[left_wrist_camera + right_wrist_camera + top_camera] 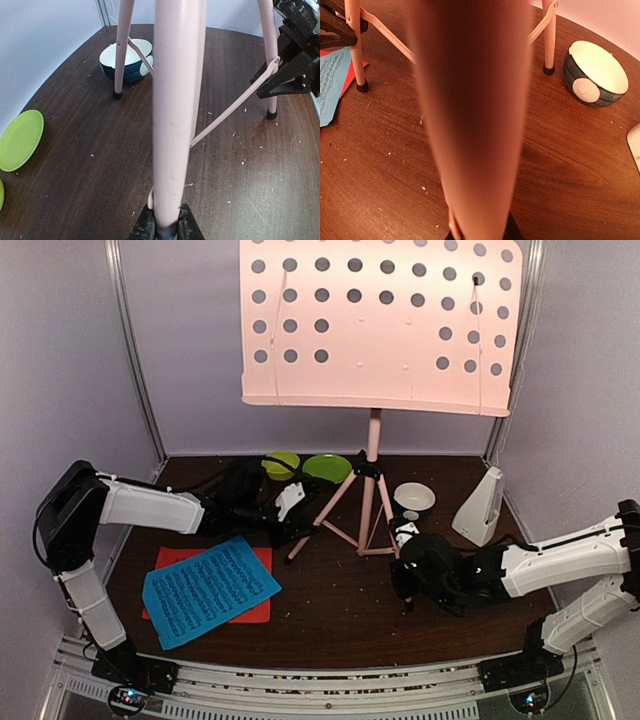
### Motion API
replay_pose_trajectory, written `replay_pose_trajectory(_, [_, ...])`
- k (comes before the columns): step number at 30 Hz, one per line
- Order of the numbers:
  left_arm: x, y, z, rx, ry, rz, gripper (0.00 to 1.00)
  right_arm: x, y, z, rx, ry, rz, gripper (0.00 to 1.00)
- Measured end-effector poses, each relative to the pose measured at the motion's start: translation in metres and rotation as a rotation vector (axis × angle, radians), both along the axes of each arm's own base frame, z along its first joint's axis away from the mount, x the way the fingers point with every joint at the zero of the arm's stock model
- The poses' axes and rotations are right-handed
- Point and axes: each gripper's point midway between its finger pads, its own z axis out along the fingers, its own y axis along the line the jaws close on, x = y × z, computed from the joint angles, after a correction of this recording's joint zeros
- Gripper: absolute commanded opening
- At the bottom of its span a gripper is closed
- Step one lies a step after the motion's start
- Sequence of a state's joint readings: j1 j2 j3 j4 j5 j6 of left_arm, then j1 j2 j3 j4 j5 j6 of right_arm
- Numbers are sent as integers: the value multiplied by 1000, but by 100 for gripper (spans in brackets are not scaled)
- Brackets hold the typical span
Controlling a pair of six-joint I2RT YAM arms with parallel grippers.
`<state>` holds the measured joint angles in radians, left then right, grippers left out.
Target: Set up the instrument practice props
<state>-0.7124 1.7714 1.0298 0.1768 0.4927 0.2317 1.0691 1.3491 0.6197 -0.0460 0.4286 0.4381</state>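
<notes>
I am gripping the music stand [380, 320] with both hands, low down on its tripod. My left hand [166, 227] is pressing its two black fingertips [145, 227] against either side of one pale pink leg, which is rising straight up out of my grip. My right hand [482, 235] is closing on another leg. That leg is sitting so near the lens that it is blurring into a broad pink band, and only slivers of my dark fingertips [514, 232] are showing at its foot, hugging it on both sides.

The stand is standing upright on the dark wooden table [340, 620], all three rubber feet down, its hole-dotted desk rising high above both my hands.

Ahead of my left hand and a little to its left, the white bowl with a dark base [131, 60] is sitting just behind the far leg. The lime green plate [20, 140] is lying well off to the left of that hand, and a green bowl [281, 464] is sitting just beside it.

The blue sheet [210, 590] is lying flat on top of the red sheet [258, 612], turned askew so that red corners are showing. Both are on the table behind my left hand, towards my own base. The metronome [480, 505] is standing upright beyond my right hand, off to its outer side near the wall, well apart from the stand's legs.
</notes>
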Motion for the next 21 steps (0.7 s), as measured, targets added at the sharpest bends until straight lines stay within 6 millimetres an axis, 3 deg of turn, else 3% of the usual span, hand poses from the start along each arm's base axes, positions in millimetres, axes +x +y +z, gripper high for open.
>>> replay_pose_trajectory(5, [-7, 13, 0, -1, -8, 54, 0, 4, 8, 1, -40, -21, 40, 1])
replay_pose_trajectory(10, [-13, 29, 0, 7, -9, 110, 0, 10, 19, 1, -53, -37, 73, 0])
replay_pose_trajectory(17, [-17, 31, 0, 17, -16, 168, 0, 22, 22, 2, -50, -41, 121, 0])
replay_pose_trajectory(21, [-18, 28, 0, 20, -14, 201, 0, 28, 18, 2, -54, -45, 138, 9])
